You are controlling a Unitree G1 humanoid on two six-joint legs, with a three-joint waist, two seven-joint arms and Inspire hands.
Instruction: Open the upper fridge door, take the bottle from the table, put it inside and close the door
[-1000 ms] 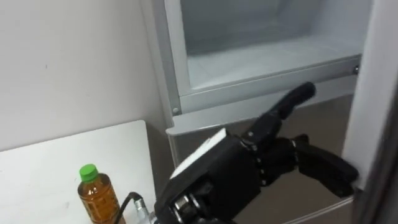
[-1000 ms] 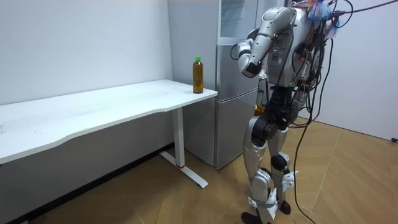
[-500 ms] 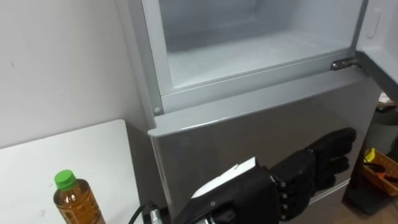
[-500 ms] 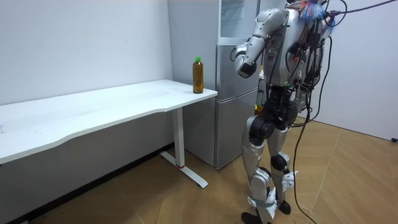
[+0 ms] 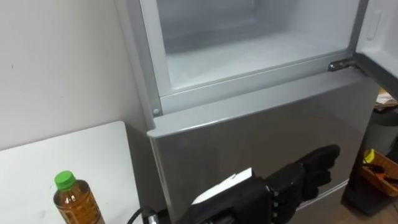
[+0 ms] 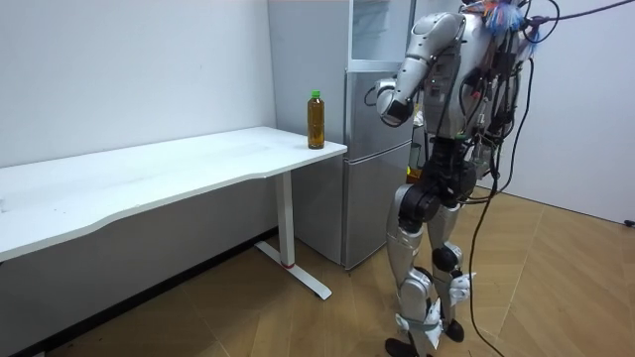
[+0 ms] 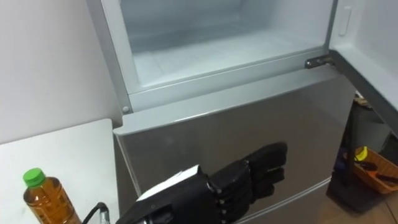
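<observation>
Bottle [image 5: 76, 202] is standing upright on the table [image 5: 37, 165], long axis vertical, at nine o'clock from the left hand [image 5: 283, 186]. That hand is hanging empty, fingers loosely extended, and the open upper fridge [image 5: 249, 50] is sitting at twelve o'clock.

Left hand [image 5: 268, 191] forward at chest height, back upward, fingers loosely straight, nothing in its grasp.
</observation>
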